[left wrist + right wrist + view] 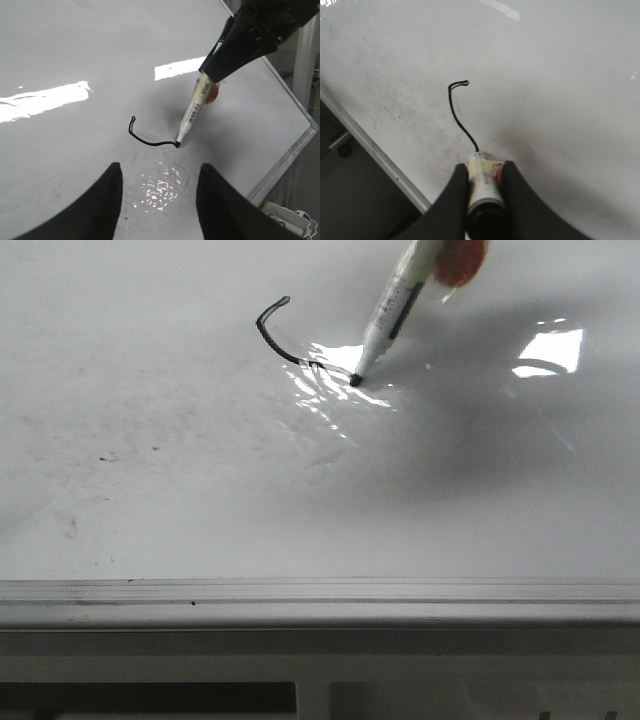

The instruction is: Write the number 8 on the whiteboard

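Note:
On the glossy whiteboard only one thin black hooked stroke of the number 8 shows. It curls at its far end and runs down to the marker tip. The white marker leans with its tip touching the board. My right gripper is shut on the marker's barrel, and the same stroke runs out ahead of it. In the left wrist view my left gripper hovers open over bare board, just short of the stroke, with the right gripper's black body beyond.
A grey metal edge rail borders the board's near side, with dark gaps below it. Bright glare patches lie on the board, and faint grey smudges mark its left part. A white upright post stands past the board's edge.

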Controlling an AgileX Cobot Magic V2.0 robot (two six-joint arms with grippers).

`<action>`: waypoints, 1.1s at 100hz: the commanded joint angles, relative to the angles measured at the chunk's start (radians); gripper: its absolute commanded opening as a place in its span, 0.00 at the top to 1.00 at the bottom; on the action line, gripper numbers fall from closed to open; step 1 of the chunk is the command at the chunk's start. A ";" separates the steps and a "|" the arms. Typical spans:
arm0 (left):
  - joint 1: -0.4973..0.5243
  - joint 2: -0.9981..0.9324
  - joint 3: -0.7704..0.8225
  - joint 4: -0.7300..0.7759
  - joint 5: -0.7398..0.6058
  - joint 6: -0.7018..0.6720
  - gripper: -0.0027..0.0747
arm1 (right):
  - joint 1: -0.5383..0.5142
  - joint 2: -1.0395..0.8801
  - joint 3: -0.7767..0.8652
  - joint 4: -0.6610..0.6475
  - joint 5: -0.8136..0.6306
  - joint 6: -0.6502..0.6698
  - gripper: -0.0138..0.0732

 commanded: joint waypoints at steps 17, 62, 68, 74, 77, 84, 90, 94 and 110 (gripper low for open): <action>-0.003 -0.002 -0.025 -0.015 -0.066 -0.012 0.55 | 0.092 0.025 -0.025 -0.080 -0.232 0.012 0.89; -0.003 0.000 -0.025 -0.015 -0.042 -0.012 0.55 | 0.098 0.026 -0.104 -0.182 -0.212 0.088 0.89; -0.003 0.000 -0.025 -0.006 -0.042 -0.012 0.55 | 0.127 0.013 -0.104 -0.182 -0.196 0.088 0.89; -0.003 0.002 -0.025 0.020 -0.040 -0.010 0.55 | 0.150 -0.005 -0.104 -0.180 -0.189 0.088 0.89; -0.003 0.003 -0.025 0.045 -0.040 -0.010 0.55 | 0.161 -0.010 -0.104 -0.178 -0.180 0.088 0.89; -0.003 0.013 -0.025 0.099 -0.040 -0.010 0.55 | 0.184 -0.010 -0.104 -0.152 -0.145 0.088 0.89; -0.003 0.041 -0.030 0.121 -0.038 -0.010 0.55 | 0.198 0.000 -0.097 -0.120 -0.121 0.088 0.89; -0.003 0.063 -0.039 0.128 -0.037 -0.010 0.55 | 0.210 0.010 -0.088 -0.114 -0.114 0.088 0.89; -0.003 0.192 -0.109 0.161 -0.052 -0.010 0.55 | 0.260 0.062 -0.073 -0.094 -0.103 0.098 0.89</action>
